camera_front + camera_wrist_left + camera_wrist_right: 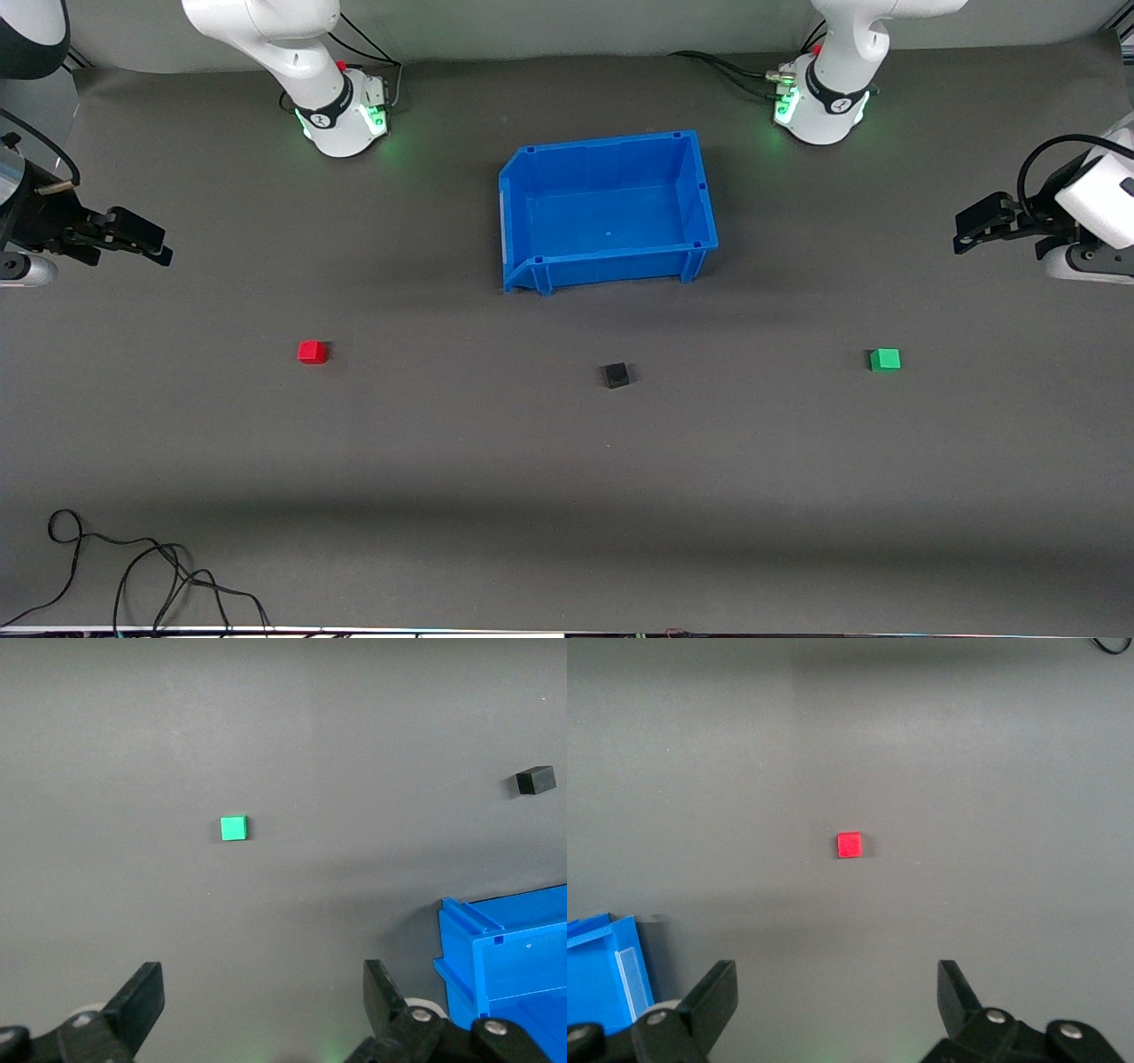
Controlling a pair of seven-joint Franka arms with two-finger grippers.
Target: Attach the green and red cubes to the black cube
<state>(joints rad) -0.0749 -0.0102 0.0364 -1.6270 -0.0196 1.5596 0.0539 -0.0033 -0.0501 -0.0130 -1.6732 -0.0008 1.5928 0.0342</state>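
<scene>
Waiting wide open, left gripper (259, 1010) hangs over bench (567, 496) above green cube (234, 827); right gripper (837, 1005), likewise wide, above red cube (850, 844). Nothing is grasped yet; each must descend, then carry to black cube (617, 375).

Both arms wait raised at the table ends, left tool (966, 232) and right tool (158, 246) spread wide.

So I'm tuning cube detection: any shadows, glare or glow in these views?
Front view: soft shadow bands cross the table, green light glows at both arm bases, and the black cube blends into the mat. Wrist views: uneven light, with a faint green glow at the bottom edge, slight shadows beside the green cube and red cube, and darker ones beside the blue bin.
</scene>
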